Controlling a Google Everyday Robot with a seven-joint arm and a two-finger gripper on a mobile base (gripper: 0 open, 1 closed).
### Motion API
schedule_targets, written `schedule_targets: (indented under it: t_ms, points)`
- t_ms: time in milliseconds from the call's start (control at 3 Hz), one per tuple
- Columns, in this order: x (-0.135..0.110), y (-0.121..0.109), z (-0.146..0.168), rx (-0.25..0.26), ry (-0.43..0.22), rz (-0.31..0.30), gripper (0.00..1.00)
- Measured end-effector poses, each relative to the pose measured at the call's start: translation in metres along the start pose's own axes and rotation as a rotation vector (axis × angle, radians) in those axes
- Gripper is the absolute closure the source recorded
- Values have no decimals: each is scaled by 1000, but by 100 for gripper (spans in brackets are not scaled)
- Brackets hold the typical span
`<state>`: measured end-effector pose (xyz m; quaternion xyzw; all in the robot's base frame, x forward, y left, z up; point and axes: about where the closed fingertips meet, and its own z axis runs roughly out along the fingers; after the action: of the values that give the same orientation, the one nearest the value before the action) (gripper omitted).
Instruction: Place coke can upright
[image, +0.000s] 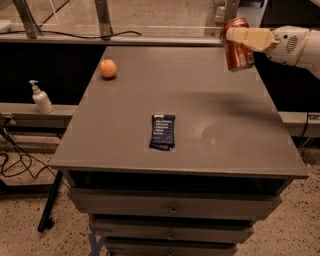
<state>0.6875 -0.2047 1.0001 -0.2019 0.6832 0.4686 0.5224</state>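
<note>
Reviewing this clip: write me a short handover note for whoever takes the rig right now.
Claw: at the table's far right corner, shut on the coke can, gripping it from the side near its top.
Coke can: in the air, nearly upright with a slight tilt, not resting on the table.
Also on the table: an orange fruit at the far left, a dark snack packet near the middle.
Done: can grasped and held up.
Left: lower it upright onto bare table, probably on the right side, release, withdraw.
</note>
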Motion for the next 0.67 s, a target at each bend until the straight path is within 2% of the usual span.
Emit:
schedule_targets:
  t_ms: [333, 667]
  points:
    - [15, 24, -7, -48, -88, -73, 100]
    - [18, 37, -1, -73, -93, -134, 100]
